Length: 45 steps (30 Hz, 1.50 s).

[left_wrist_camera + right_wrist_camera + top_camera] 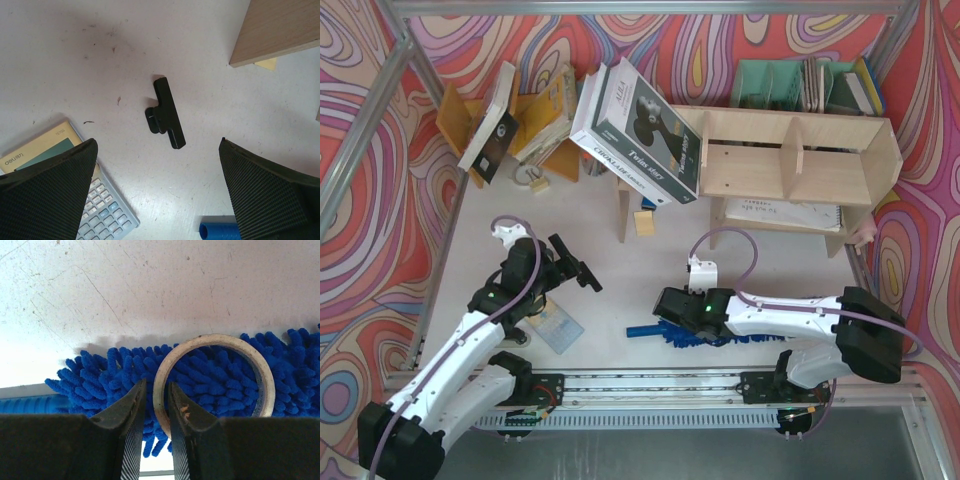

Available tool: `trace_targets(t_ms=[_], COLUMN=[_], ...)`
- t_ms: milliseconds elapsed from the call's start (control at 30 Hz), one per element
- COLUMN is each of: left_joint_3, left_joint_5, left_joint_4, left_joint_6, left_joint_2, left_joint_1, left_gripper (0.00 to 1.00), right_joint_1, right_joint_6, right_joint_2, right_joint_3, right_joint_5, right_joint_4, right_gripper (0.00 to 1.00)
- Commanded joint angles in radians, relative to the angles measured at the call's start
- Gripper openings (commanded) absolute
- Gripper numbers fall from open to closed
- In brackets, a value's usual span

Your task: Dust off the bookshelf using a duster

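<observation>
**Near edge, about 5 o'clock:** The right gripper (pixel 156 385) reaches low across the table (pixel 620 285). Its jaws are partly open around the wall of a tape ring (pixel 215 338), one finger (pixel 132 412) outside the hoop and the other inside. The ring lies on the fluffy head of the duster (pixel 100 372). The duster rests flat on the table at roughly 6 o'clock, under that gripper, with its handle (pixel 642 330) pointing toward 9 o'clock.

**About 8 o'clock:** The left gripper (pixel 159 142) hangs above the table with its jaws spread wide and nothing between them. A black clip (pixel 166 112) lies on the table beneath it. A calculator (pixel 102 212) sits just to the near side, toward 7 o'clock. In the left wrist view the tip of the handle shows at the bottom edge.

**Farther back, 12 to 2 o'clock:** The bookshelf (pixel 790 150) stands upright on its legs, well apart from the duster. A notebook (pixel 785 213) lies on its lower shelf. A big book (pixel 640 135) leans tilted at its left end, near 12 o'clock.

**Farthest off, by the patterned wall:** An orange rack (pixel 450 112) holding books stands at 11 o'clock. A teal organiser (pixel 770 85) stands at 1 o'clock, just behind the bookshelf.
</observation>
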Motion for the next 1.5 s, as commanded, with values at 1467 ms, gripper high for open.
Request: trace_targets(t_ms=[1467], left_joint_3=[-0.012], left_joint_5=[0.031], left_joint_4=[0.013], left_joint_6=[0.016], left_joint_2=[-0.009], left_joint_1=[0.003], left_gripper=[0.98], right_joint_1=[-0.206], right_joint_6=[-0.212], right_joint_2=[0.053], right_joint_3=[0.117], right_joint_5=[0.049], right_joint_4=[0.137], right_gripper=[0.16])
